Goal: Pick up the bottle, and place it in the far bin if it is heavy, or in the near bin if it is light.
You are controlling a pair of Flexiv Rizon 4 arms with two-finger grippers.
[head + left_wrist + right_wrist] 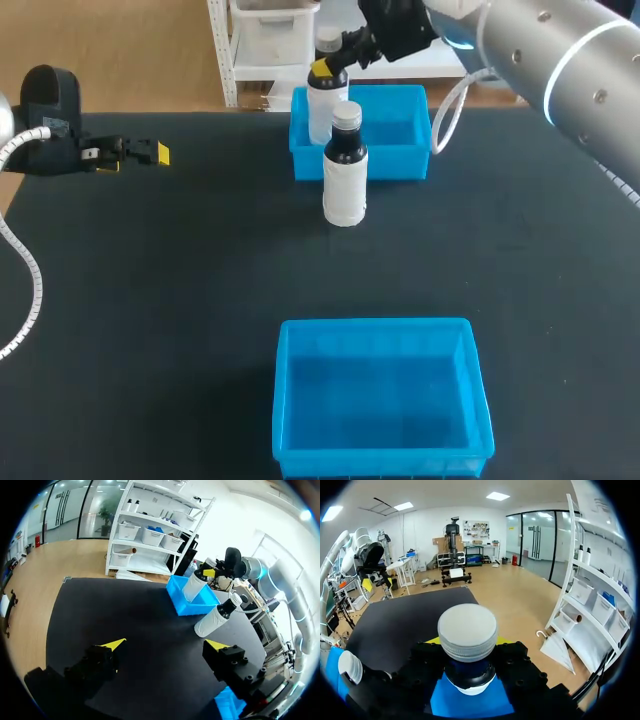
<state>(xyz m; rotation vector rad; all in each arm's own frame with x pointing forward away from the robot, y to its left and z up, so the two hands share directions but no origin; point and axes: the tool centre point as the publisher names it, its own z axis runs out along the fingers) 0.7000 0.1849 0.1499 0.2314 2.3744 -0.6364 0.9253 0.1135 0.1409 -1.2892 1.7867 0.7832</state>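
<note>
Placing step: at upper centre the right gripper (322,68) clamps the bottle (321,105) by its neck, hanging into the far bin (405,163) (judged heavy, presumably); next, lower and release. The left gripper (152,153), middle left, gapes empty

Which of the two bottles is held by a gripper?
The rear bottle: the right gripper grips its neck at the far bin. The front bottle stands free on the table before that bin.
</note>
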